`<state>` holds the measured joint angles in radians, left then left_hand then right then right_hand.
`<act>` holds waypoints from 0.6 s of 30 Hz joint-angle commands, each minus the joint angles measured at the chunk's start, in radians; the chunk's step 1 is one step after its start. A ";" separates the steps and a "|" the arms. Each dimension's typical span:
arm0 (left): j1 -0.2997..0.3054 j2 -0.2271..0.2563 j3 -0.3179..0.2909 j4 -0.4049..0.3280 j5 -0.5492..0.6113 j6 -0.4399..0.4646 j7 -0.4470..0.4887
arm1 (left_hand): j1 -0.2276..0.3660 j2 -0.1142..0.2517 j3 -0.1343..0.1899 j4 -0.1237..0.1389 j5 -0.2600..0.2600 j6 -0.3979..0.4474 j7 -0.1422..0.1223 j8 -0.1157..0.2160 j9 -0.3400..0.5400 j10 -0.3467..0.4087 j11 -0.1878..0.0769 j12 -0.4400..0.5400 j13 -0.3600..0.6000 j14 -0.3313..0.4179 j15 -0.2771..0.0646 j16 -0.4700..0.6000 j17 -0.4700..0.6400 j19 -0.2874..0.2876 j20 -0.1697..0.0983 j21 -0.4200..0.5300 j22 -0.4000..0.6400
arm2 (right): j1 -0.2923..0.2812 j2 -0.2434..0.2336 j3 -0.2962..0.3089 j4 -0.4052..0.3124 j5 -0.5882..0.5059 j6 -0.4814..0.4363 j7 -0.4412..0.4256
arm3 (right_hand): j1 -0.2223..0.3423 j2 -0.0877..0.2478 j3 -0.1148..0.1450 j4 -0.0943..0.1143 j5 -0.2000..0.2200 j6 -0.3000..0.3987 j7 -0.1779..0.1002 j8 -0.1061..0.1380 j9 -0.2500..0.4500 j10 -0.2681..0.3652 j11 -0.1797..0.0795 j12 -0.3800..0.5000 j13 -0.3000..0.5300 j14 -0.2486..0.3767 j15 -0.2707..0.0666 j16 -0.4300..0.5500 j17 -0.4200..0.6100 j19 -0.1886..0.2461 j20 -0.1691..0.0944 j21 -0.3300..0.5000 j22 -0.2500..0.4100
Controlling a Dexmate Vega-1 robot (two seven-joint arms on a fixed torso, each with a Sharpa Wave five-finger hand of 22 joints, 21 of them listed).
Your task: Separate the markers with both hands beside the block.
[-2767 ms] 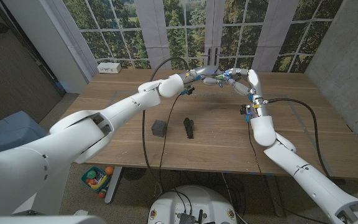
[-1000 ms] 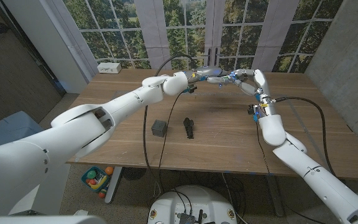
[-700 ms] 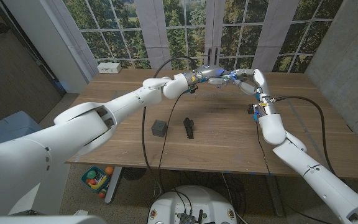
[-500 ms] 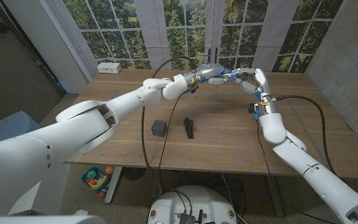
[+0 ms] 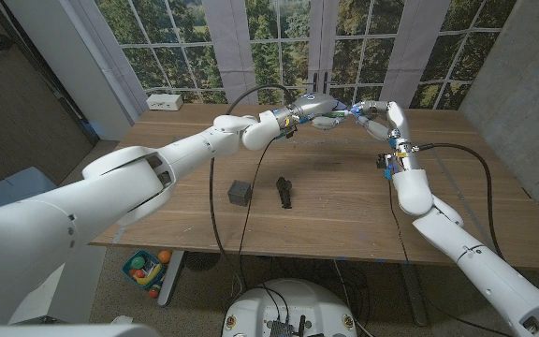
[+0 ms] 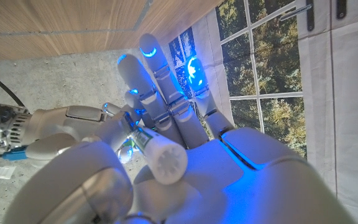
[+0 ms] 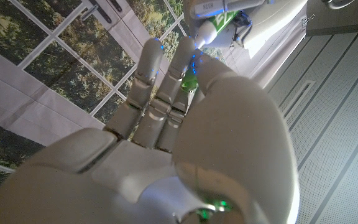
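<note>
Both hands meet in the air over the far side of the table (image 5: 344, 201). My left hand (image 5: 312, 106) grips a white marker (image 6: 162, 159), whose blunt end sticks out of its fist. My right hand (image 5: 374, 112) pinches the green part of the joined markers (image 7: 192, 81) with its fingertips. The markers (image 5: 345, 113) bridge the small gap between the two hands, mostly hidden by fingers. The dark grey block (image 5: 240, 193) stands on the table well in front of the hands and to their left.
A black object (image 5: 284, 192) lies just right of the block. A white box (image 5: 164, 100) sits at the table's far left corner. Black cables (image 5: 215, 201) hang from both arms. Windows stand close behind the hands.
Both hands have drifted slightly to the right together, still joined at the markers. Block and black object have not moved.
</note>
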<state>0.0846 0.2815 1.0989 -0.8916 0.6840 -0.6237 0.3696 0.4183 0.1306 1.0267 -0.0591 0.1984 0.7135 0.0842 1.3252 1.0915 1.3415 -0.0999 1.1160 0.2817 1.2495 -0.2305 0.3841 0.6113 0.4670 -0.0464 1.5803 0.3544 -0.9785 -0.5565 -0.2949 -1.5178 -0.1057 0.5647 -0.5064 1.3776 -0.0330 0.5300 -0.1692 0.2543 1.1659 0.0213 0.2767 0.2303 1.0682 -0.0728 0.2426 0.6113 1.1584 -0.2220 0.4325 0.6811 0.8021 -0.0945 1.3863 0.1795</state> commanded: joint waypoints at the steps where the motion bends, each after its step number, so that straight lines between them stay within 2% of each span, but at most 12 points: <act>1: -0.004 -0.001 -0.005 -0.005 -0.020 0.023 -0.067 | 0.103 0.077 0.005 -0.019 0.017 0.115 0.092 0.226 0.148 0.096 0.105 0.035 0.005 0.017 -0.002 0.002 0.002 0.021 -0.114 0.001 0.006 | -0.025 -0.008 0.036 -0.023 -0.024 -0.045 -0.053 | -0.004 0.007 -0.002 0.003 -0.007 0.012 0.001 0.003 0.006 0.034 0.023 0.005 0.002 0.014 0.003 0.001 0.000 0.015 -0.130 -0.003 0.001; 7: -0.015 -0.013 0.001 0.025 -0.019 0.015 -0.057 | 0.111 0.075 0.003 -0.030 0.026 0.119 0.085 0.234 0.149 0.096 0.107 0.063 0.005 0.021 -0.002 0.005 0.006 0.020 -0.114 0.000 0.009 | -0.029 -0.014 0.041 -0.024 -0.022 -0.058 -0.062 | -0.002 0.008 -0.002 0.002 -0.009 0.015 0.001 0.004 0.007 0.038 0.023 0.005 0.002 0.014 0.002 -0.001 -0.004 0.016 -0.130 -0.004 0.001; 9: -0.022 -0.028 0.006 0.067 -0.018 -0.009 -0.018 | 0.113 0.075 0.002 -0.032 0.028 0.119 0.084 0.236 0.149 0.097 0.107 0.070 0.006 0.019 -0.002 0.004 0.004 0.013 -0.111 -0.001 0.010 | -0.029 -0.015 0.043 -0.025 -0.026 -0.066 -0.068 | -0.001 0.007 -0.002 0.001 -0.010 0.016 0.001 0.004 0.007 0.038 0.022 0.005 0.002 0.015 0.003 -0.001 -0.004 0.016 -0.130 -0.005 0.000; 10: -0.026 -0.025 0.010 0.064 -0.013 -0.006 -0.024 | 0.113 0.074 0.002 -0.032 0.028 0.119 0.084 0.236 0.149 0.098 0.106 0.072 0.007 0.019 -0.002 0.004 0.005 0.013 -0.112 -0.001 0.010 | -0.031 -0.015 0.045 -0.028 -0.032 -0.073 -0.075 | -0.001 0.007 -0.001 0.001 -0.010 0.016 0.001 0.004 0.007 0.039 0.022 0.005 0.002 0.014 0.003 -0.001 -0.004 0.016 -0.130 -0.005 0.000; 11: -0.038 -0.037 0.021 0.098 -0.002 -0.027 0.004 | 0.114 0.075 -0.001 -0.032 0.029 0.116 0.080 0.236 0.149 0.094 0.102 0.083 0.014 0.020 -0.001 0.007 0.009 0.010 -0.108 -0.001 0.012 | -0.036 -0.018 0.048 -0.037 -0.038 -0.088 -0.081 | 0.000 0.007 -0.001 0.000 -0.010 0.016 0.000 0.004 0.007 0.038 0.022 0.004 0.002 0.014 0.002 -0.001 -0.004 0.016 -0.130 -0.005 0.000; 12: -0.036 -0.045 0.022 0.118 0.003 -0.029 0.044 | 0.108 0.072 -0.012 -0.023 0.028 0.111 0.076 0.237 0.148 0.083 0.097 0.096 0.026 0.018 0.000 0.007 0.011 0.005 -0.103 -0.002 0.013 | -0.043 -0.025 0.052 -0.053 -0.044 -0.110 -0.081 | -0.001 0.005 -0.001 0.000 -0.011 0.015 0.000 0.003 0.007 0.039 0.020 0.004 0.002 0.012 0.005 -0.003 -0.004 0.016 -0.130 -0.005 0.000; 14: -0.041 -0.029 0.037 0.078 0.035 0.012 0.027 | 0.097 0.068 -0.024 -0.011 0.026 0.099 0.066 0.235 0.147 0.068 0.083 0.113 0.049 0.020 0.002 0.014 0.024 0.010 -0.098 -0.006 0.012 | -0.055 -0.033 0.059 -0.075 -0.050 -0.139 -0.087 | -0.001 0.001 -0.001 -0.002 -0.011 0.011 -0.001 0.002 0.008 0.034 0.022 0.003 0.004 0.009 0.005 -0.004 -0.004 0.015 -0.130 -0.007 0.000; 15: -0.047 -0.036 0.043 0.095 0.040 0.003 0.045 | 0.089 0.068 -0.031 -0.003 0.024 0.088 0.059 0.234 0.146 0.056 0.072 0.124 0.070 0.017 0.004 0.018 0.034 0.009 -0.093 -0.008 0.011 | -0.061 -0.040 0.061 -0.089 -0.060 -0.158 -0.090 | -0.001 0.001 -0.001 -0.002 -0.011 0.008 -0.002 0.001 0.009 0.032 0.023 0.002 0.005 0.008 0.005 -0.005 -0.004 0.015 -0.130 -0.007 0.000; 17: -0.036 -0.023 0.038 0.055 0.031 0.044 0.004 | 0.070 0.068 -0.046 0.018 0.017 0.062 0.052 0.229 0.143 0.026 0.054 0.126 0.092 0.001 0.006 0.020 0.052 -0.006 -0.075 -0.012 0.009 | -0.071 -0.047 0.064 -0.109 -0.074 -0.184 -0.100 | -0.001 0.001 0.001 -0.002 -0.011 -0.001 -0.004 -0.002 0.012 0.027 0.026 0.001 0.009 0.004 0.006 -0.007 -0.005 0.010 -0.130 -0.010 -0.001; 18: -0.032 -0.020 0.036 0.045 0.028 0.056 0.002 | 0.063 0.071 -0.050 0.031 0.012 0.048 0.054 0.204 0.112 0.012 0.044 0.116 0.088 -0.016 0.007 0.014 0.054 -0.019 -0.067 -0.015 0.008 | -0.075 -0.053 0.065 -0.118 -0.077 -0.195 -0.099 | -0.002 0.000 0.001 -0.001 -0.011 -0.006 -0.002 -0.003 0.014 0.026 0.026 0.001 0.011 0.004 0.005 -0.007 -0.004 0.009 -0.130 -0.011 -0.001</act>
<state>0.0598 0.2596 1.1147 -0.8375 0.6838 -0.6202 0.3579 0.4388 0.1253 0.9884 -0.0525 0.2206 0.7360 0.0825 1.3252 1.2337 1.3375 -0.0810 1.2355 0.3574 1.2594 -0.2258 0.3970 0.6504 0.4678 -0.0477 1.5715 0.3627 -1.0147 -0.5764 -0.2517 -1.5601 -0.1402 0.4779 -0.5728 1.3773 -0.0327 0.5300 -0.1693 0.2436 1.1749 0.0225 0.2767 0.2386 1.0759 -0.0698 0.2419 0.6142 1.1637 -0.2193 0.4288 0.6760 0.8111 -0.0965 1.3781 0.1767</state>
